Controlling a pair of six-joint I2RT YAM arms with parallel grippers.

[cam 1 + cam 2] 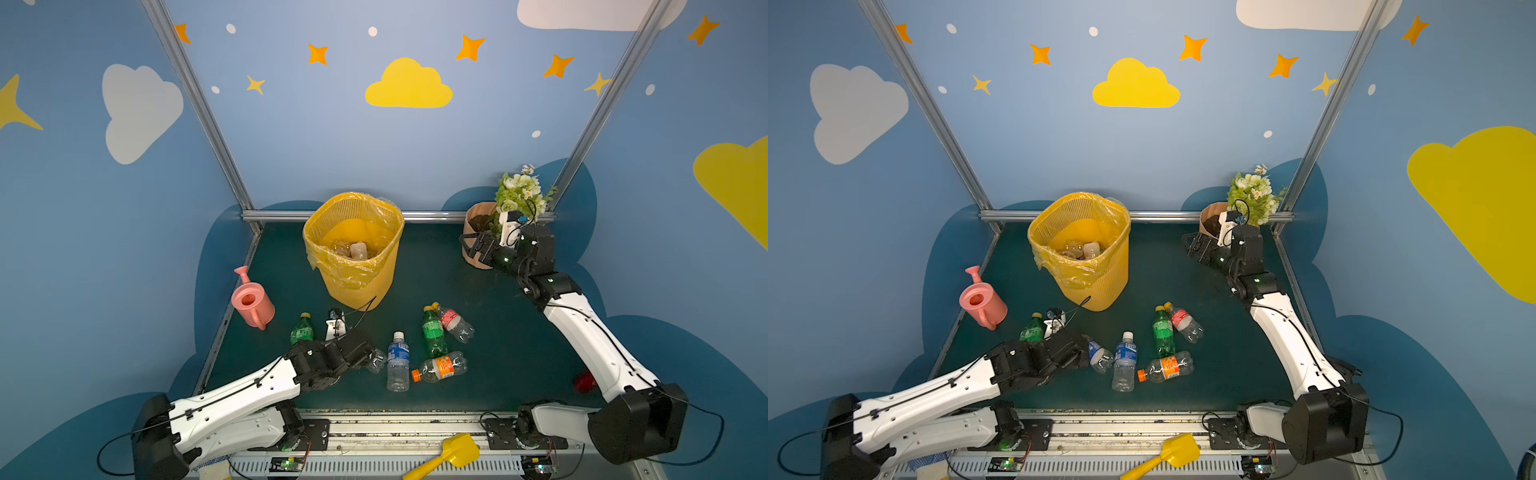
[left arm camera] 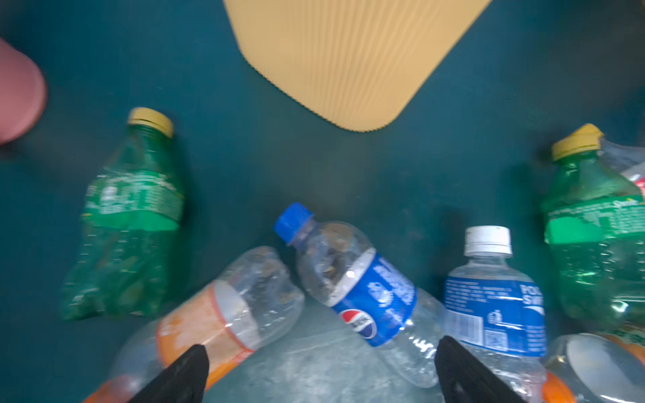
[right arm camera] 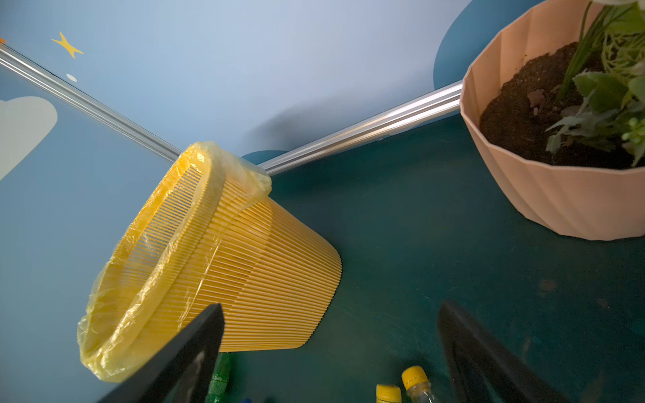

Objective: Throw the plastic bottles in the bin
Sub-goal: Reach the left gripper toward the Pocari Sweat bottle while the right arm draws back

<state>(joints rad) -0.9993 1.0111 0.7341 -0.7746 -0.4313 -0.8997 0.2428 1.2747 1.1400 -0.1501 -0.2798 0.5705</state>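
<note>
Plastic bottles (image 1: 398,361) scattered on the green counter (image 1: 498,353), pink watering can (image 1: 251,303) at left, left claw (image 2: 321,343) spread wide low over a Pepsi bottle (image 2: 373,296), gripping nothing, yellow bin (image 1: 361,286) behind holding more bottles, right claw (image 1: 468,247) parted, empty, beside the peach flower pot (image 3: 558,202).

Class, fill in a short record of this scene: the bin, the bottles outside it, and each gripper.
Bin: upright at the back, yellow bag lining, a few bottles inside
Lying outside: green bottle, red-labelled bottle, orange-labelled bottle, white-capped bottle, among others
Left gripper: open, low over the Pepsi bottle
Right gripper: open, empty, raised beside the flower pot
</note>
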